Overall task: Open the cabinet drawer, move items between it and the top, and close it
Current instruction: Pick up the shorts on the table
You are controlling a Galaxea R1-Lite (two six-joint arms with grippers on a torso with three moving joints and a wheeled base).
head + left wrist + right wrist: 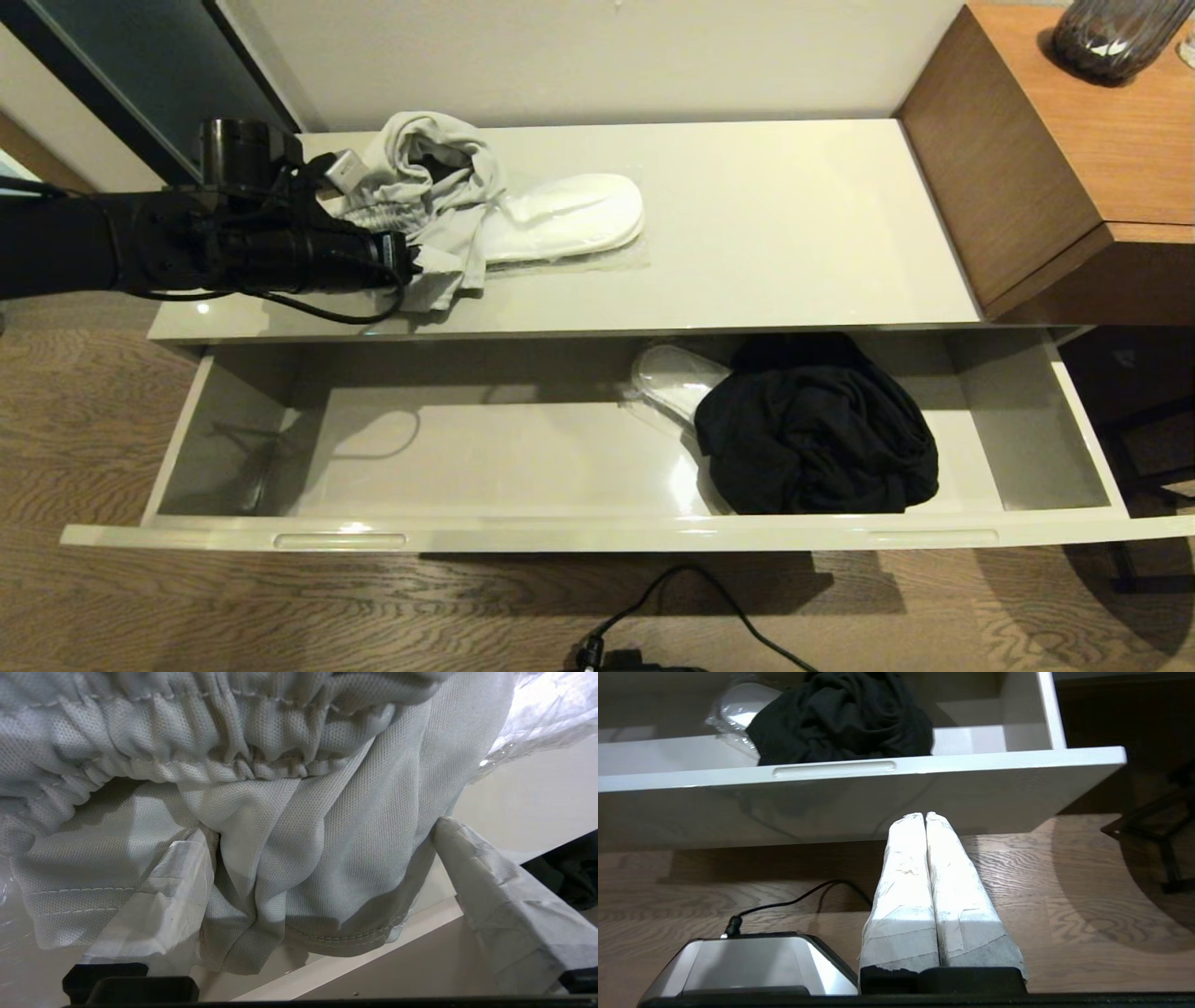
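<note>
- Left gripper (411,266) over the top (766,233), fingers (163,900) spread wide either side of a fold of the grey garment (429,201); no pinch visible, so not yet grasped.
- Garment lies bunched on the top, overlapping a white slipper (569,219).
- Step in hand, judged: moving in to grasp. Close the fingers on the fabric next.
- Right gripper (927,816) parked low before the drawer (579,537), clenched, empty.
- Drawer open; black garment (817,429) and sleeved slipper (677,378) inside.
- Glossy top, wood-grain floor (187,607).
</note>
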